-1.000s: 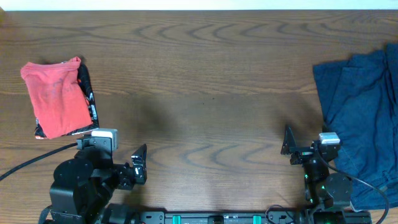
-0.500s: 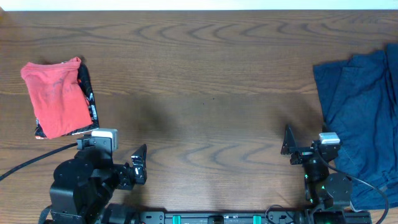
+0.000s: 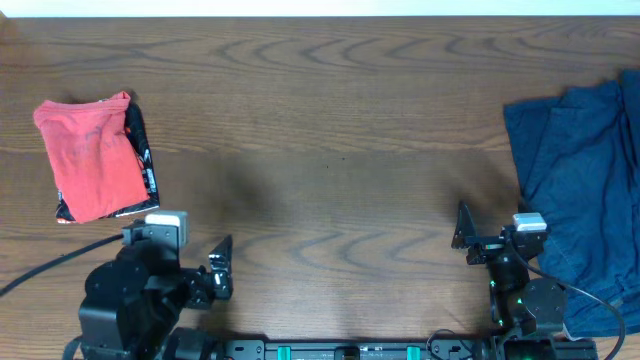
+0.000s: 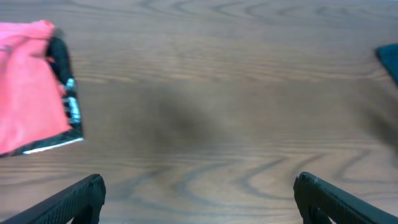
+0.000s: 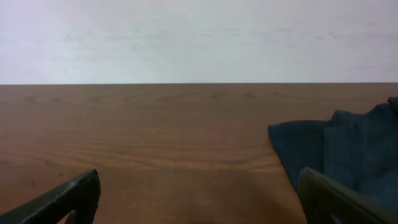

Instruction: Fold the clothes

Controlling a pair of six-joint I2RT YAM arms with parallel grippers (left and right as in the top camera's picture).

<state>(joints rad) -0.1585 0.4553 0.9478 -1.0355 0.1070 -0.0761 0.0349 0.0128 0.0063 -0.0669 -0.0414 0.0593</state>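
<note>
Since the navy-blue garment [image 3: 580, 170] lies unfolded at the table's right side, with part of it running out of the overhead view, the main risk I see is a bad first grasp. A pinch into those overlapping flaps could catch two layers at once. A pull toward the middle could then drag the whole heap as a bunch rather than spread it. What looks like a cable from the right arm crosses the garment's lower part, so the cloth might snag there as well.

The garment is dark blue and soft-looking, with long creases and several lapped panels. I cannot make out a collar or sleeve.

Far across at the left, the coral-red T-shirt [image 3: 88, 160] is folded into a rough rectangle with a plain face up. It rests on the black printed shirt [image 3: 141, 150], whose printed edge shows along the red shirt's right and lower sides. That stack appears finished, and a careless sweep of the left arm could knock it askew.

The left gripper [image 4: 199, 182] is spread wide and holds nothing, hanging over bare wood below the stack. The right gripper [image 5: 199, 177] is likewise spread and empty, near the blue cloth but not touching it. Between the two piles the wooden table [image 3: 330, 130] shows only its grain.
</note>
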